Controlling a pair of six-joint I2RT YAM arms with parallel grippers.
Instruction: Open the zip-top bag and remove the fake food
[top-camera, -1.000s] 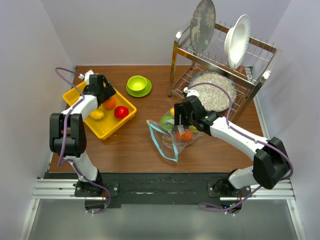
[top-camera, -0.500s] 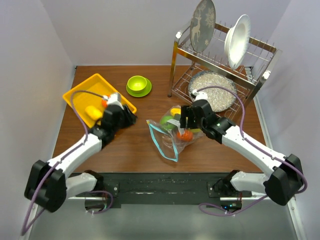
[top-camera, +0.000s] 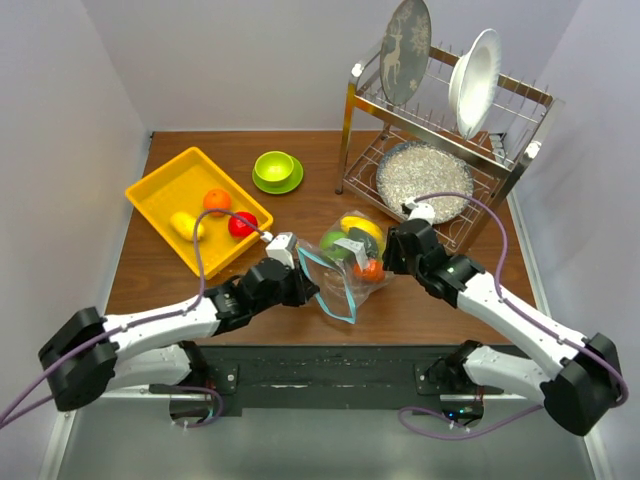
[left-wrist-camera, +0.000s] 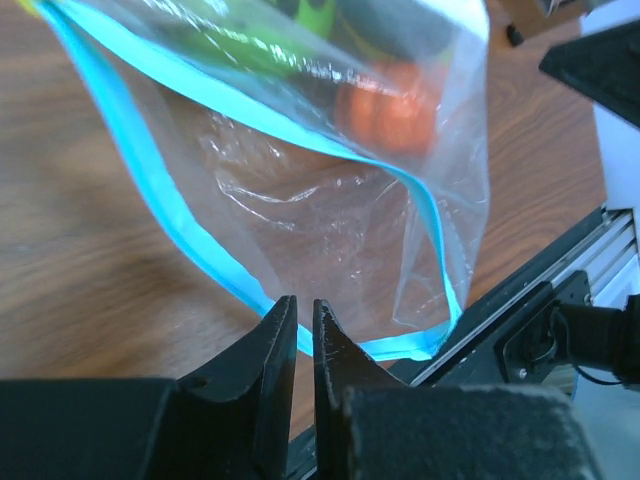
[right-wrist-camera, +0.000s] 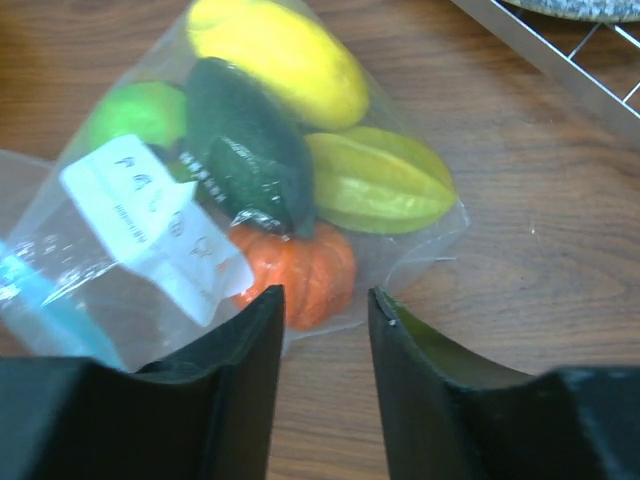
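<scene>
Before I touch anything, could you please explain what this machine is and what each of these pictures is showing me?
It is two robot arms bolted at the near edge of a wooden table, each ending in a two-finger gripper. The wide picture looks down from above and behind them. The other two come from small cameras on the wrists, so each shows its own dark fingers at the bottom. On the table lie a clear zip-top bag with fake food inside, a yellow tray holding three more pieces, a lime-green bowl and a dish rack. The left gripper sits at the bag's blue zip strip, fingers nearly together, nothing seen between them. The right gripper hovers open over the bag's closed end. Neither visibly holds anything.
</scene>
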